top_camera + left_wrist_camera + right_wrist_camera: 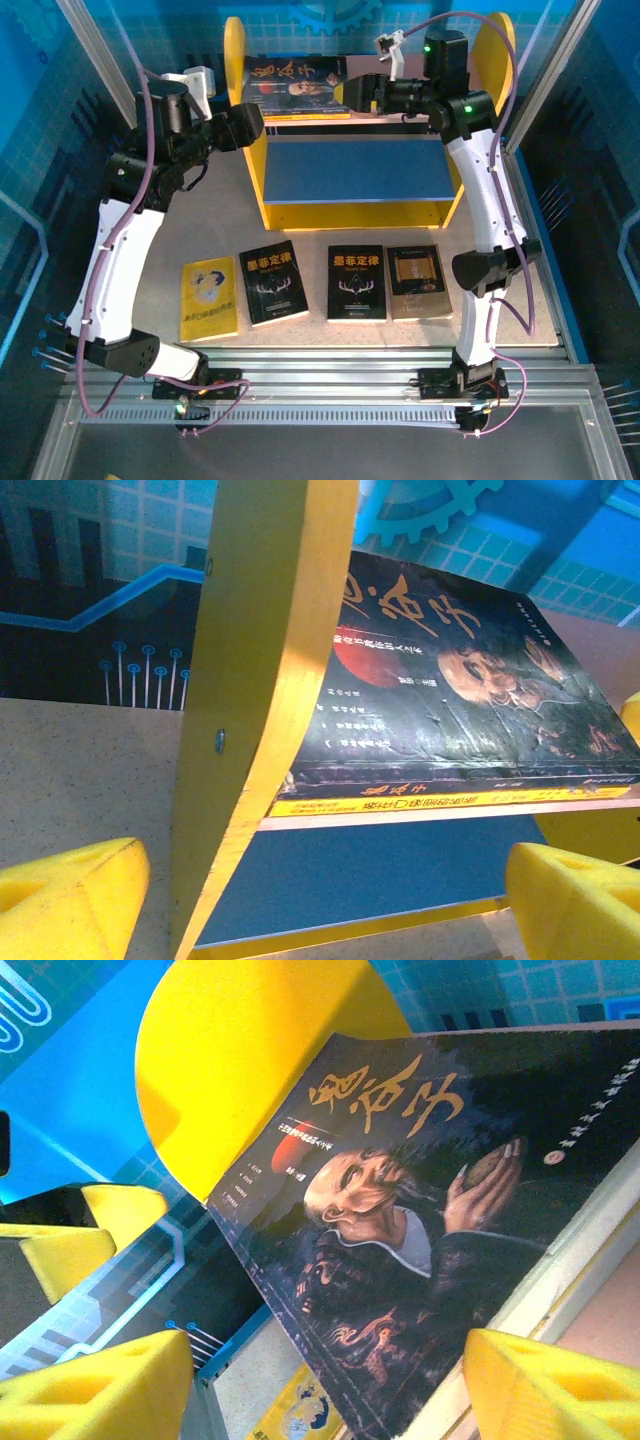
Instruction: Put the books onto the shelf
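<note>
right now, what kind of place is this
Probably a robot test cell or demo booth: blue circuit-print walls, aluminium rails along the near edge, and a small shelf with books laid out.

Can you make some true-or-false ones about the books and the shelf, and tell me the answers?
1. Four books lie on the table in front of the shelf. True.
2. The portrait book lies on the blue board. False: it lies on the upper board, on top of a yellow book.
3. Two books on the table are black antler books. True.
4. The left gripper holds a book. False: its jaws are open and hold nothing.
5. The brown book is at the left end of the row. False: it is at the right end.
</note>
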{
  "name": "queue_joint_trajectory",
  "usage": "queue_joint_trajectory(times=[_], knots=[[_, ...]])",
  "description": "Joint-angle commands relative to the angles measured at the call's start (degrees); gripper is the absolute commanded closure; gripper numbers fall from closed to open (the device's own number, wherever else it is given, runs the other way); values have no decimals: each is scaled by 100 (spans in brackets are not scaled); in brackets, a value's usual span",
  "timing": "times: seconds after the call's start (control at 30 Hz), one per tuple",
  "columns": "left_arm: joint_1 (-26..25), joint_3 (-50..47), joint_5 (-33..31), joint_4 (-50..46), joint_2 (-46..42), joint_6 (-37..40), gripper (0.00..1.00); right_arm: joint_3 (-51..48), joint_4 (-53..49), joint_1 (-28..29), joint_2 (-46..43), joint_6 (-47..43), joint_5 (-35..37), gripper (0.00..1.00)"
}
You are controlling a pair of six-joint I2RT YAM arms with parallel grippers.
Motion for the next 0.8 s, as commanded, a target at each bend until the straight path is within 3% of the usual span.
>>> queue_joint_trajectory(times=[0.0, 0.4, 0.53, 0.77], knots=[[42, -100, -269, -181, -292, 188, 7, 137, 59, -169, 36, -16, -37, 26], [59, -1139, -601, -536, -1003, 144, 7, -787, -199, -358, -657, -666, 252, 29], [80, -1775, -778, -637, -1239, 199, 6, -2865, 336, -120, -1923, -1334, 1218, 28], [95, -2519, -625, -1147, -1236, 6, 7, -6208, 1236, 206, -4355, -1186, 2472, 25]])
